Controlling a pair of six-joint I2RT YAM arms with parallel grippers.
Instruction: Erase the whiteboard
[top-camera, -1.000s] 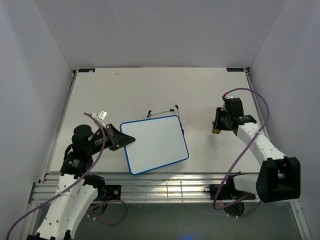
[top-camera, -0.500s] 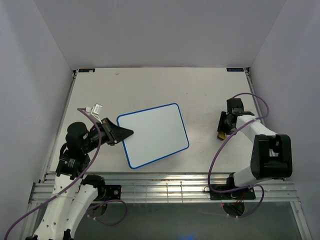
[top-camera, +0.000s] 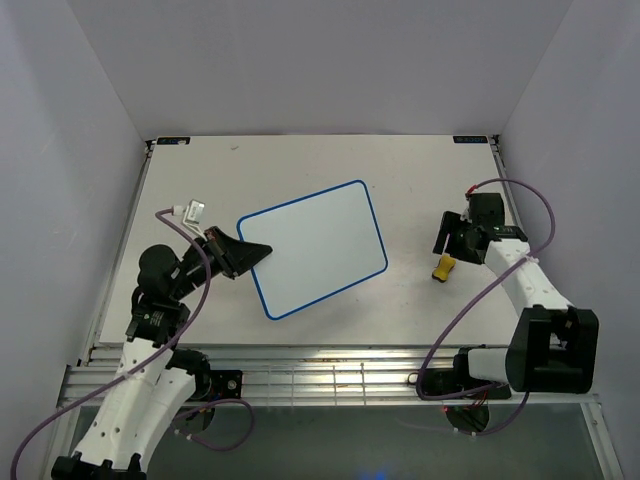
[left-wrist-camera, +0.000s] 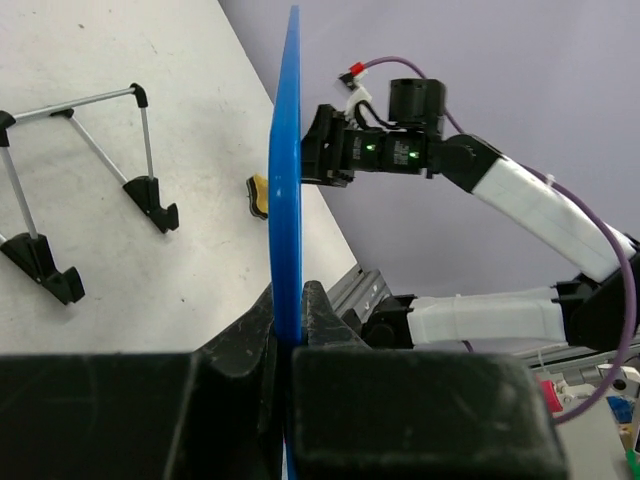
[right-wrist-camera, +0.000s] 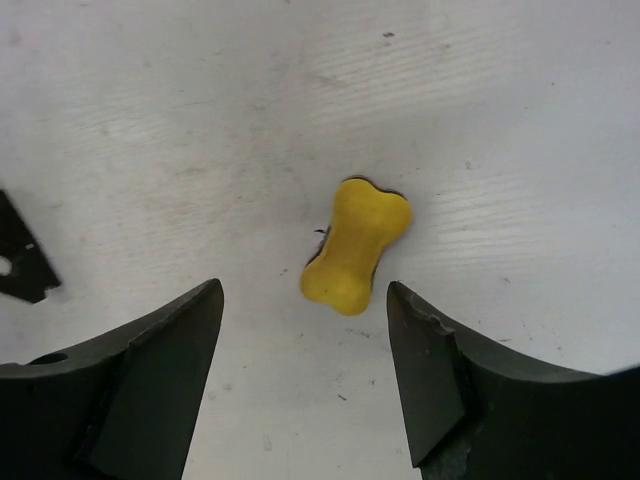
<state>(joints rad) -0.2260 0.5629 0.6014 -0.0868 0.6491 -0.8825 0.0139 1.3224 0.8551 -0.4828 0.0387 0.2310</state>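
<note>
The whiteboard (top-camera: 318, 248), white with a thin blue frame, shows a blank face in the top view and hangs tilted above the table. My left gripper (top-camera: 248, 258) is shut on its left edge. In the left wrist view the frame (left-wrist-camera: 285, 190) runs edge-on between the closed left gripper (left-wrist-camera: 290, 292) jaws. My right gripper (top-camera: 450, 241) stands open above a small yellow eraser (top-camera: 443, 267). The eraser (right-wrist-camera: 356, 245) lies loose on the table just ahead of the right gripper (right-wrist-camera: 303, 290), touching neither finger.
A black wire stand (left-wrist-camera: 95, 160) lies on the table beneath the lifted board, hidden by it in the top view. The eraser (left-wrist-camera: 258, 195) and the right arm's gripper (left-wrist-camera: 335, 150) show beyond it. Grey walls close in the table (top-camera: 300, 165).
My right gripper has opened and let the yellow eraser down onto the table. My left gripper has swung the whiteboard up and toward the back right, covering the wire stand.
</note>
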